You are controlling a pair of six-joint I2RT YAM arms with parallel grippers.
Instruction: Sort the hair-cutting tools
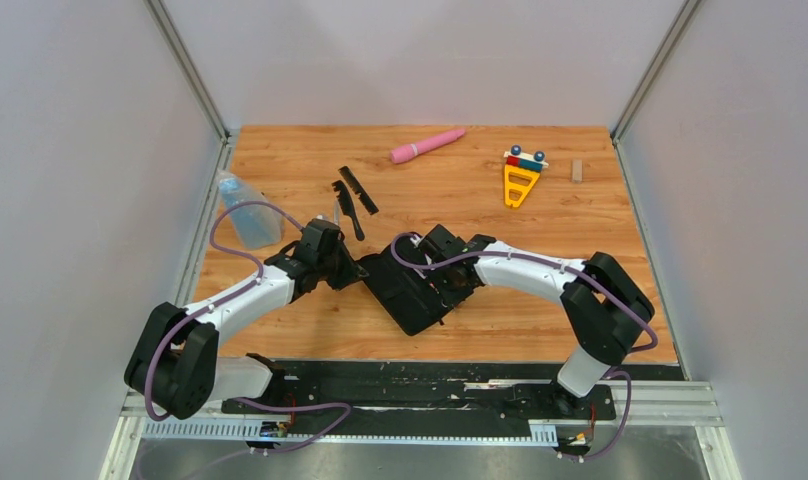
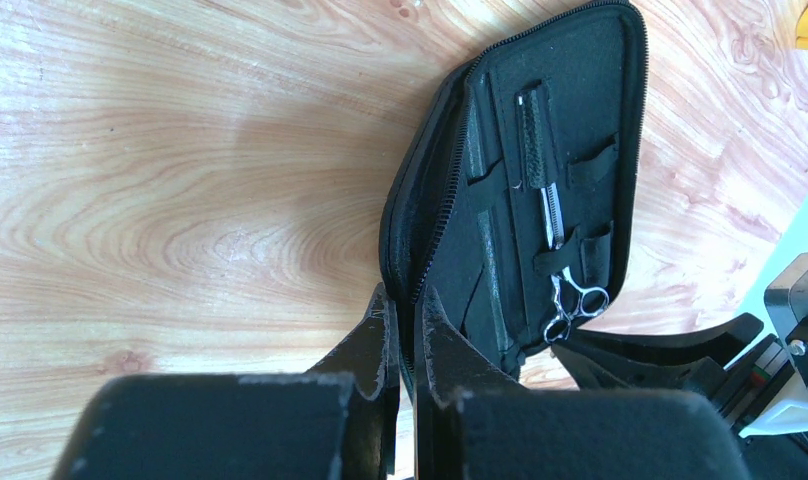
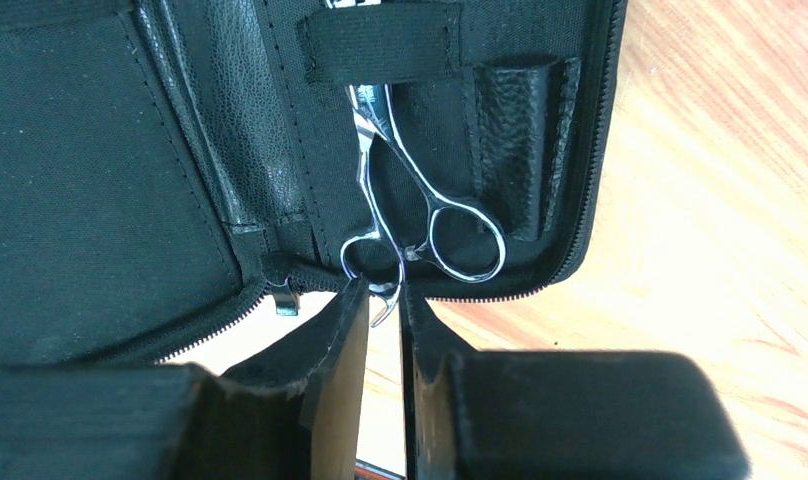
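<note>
My left gripper is pinched shut on the zip edge of the black case, and my right gripper, nearly closed, straddles the handle tip of the scissors strapped just ahead, grip uncertain.

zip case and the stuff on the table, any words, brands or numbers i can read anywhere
No text can be read in any of the three views.
zip case: plain black lining and zip, no brand or label showing.
scissors: bare metal, no mark that can be made out.
bottle, pink wand, toy: too small to tell if they carry any print.
</note>
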